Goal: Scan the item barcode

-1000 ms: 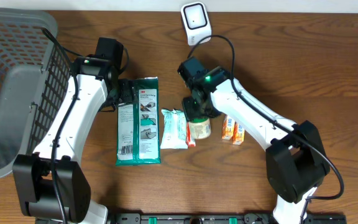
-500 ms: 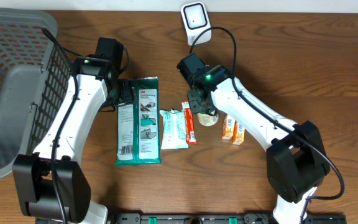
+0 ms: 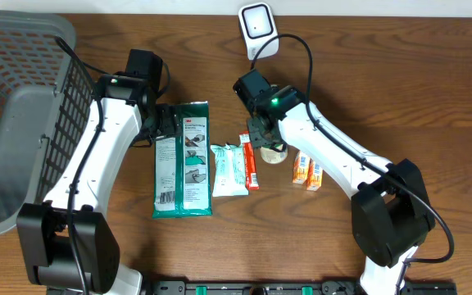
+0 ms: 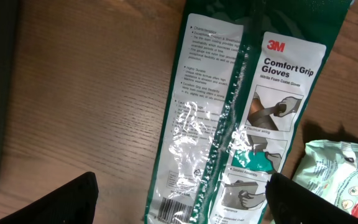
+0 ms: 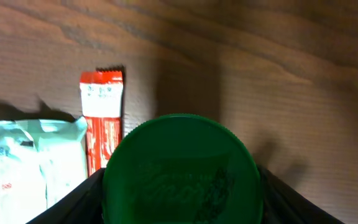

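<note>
Plainly, the small jar with a green screw lid (image 3: 275,155) sits near the middle of the wooden table (image 3: 400,90), caught in the right gripper (image 3: 267,147), whose two fingers are clenched against opposite sides of the lid. From overhead the gripper covers most of the jar, leaving only a pale edge showing. In the right wrist view the green lid (image 5: 180,162) fills the space between the dark fingers (image 5: 89,196) of the gripper (image 5: 180,202). Whether the jar rests on the wood or hangs just above it cannot be told. Just beside it on the left lies a red stick sachet (image 3: 251,161), also seen past the lid in the wrist view (image 5: 102,118), and next to that a pale green packet (image 3: 229,170). On the jar's other side lie two small orange boxes (image 3: 307,172). The white barcode scanner (image 3: 258,24) stands at the far edge of the table, apart from the jar. Further left lies a green pack of 3M Comfort Grip Gloves (image 3: 183,160), its printed face up (image 4: 235,124). The left gripper (image 3: 164,124) hovers at its upper left corner, jaws spread wide with nothing between them (image 4: 185,202). A grey mesh basket (image 3: 15,106) occupies the left end.
</note>
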Robot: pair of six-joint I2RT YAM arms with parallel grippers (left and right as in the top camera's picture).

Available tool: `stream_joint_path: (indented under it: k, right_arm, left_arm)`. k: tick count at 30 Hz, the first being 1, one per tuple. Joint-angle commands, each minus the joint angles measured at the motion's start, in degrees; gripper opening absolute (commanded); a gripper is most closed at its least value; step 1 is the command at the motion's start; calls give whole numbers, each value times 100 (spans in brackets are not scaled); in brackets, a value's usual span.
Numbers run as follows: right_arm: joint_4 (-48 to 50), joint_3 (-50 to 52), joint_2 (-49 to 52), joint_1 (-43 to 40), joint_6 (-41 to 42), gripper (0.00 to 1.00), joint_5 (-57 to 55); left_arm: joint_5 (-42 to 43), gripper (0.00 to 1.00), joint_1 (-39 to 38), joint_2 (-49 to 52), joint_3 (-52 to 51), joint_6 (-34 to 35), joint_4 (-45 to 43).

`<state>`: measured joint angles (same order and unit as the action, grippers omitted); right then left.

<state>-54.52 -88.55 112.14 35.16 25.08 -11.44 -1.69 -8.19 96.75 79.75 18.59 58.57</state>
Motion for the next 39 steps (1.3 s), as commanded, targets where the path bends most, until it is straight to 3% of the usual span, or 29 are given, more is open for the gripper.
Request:
stream_joint_path:
  k: [1, 8, 20, 23, 27, 33, 39]
  right_arm:
    - [13, -133, 4, -96, 81, 43, -162]
    - [291, -133, 4, -136, -28, 44, -199]
    - [-358, -133, 4, -138, -26, 52, -197]
    - [-444, -133, 4, -138, -26, 64, -197]
    - [-525, -133, 4, -138, -31, 98, -195]
    - [-575, -133, -9, -138, -50, 99, -199]
    - [-876, -636, -223, -260, -616, 99, -195]
  left_arm:
    - [-50, 87, 13, -20, 81, -9, 31]
    - [-50, 87, 13, -20, 81, -11, 31]
    - [-50, 87, 13, -20, 81, -11, 31]
    - [-50, 87, 13, -20, 81, -9, 31]
    - [-50, 87, 13, -20, 81, -11, 31]
    - [-50, 87, 13, -20, 81, -11, 31]
    - [-50, 87, 13, -20, 81, -11, 31]
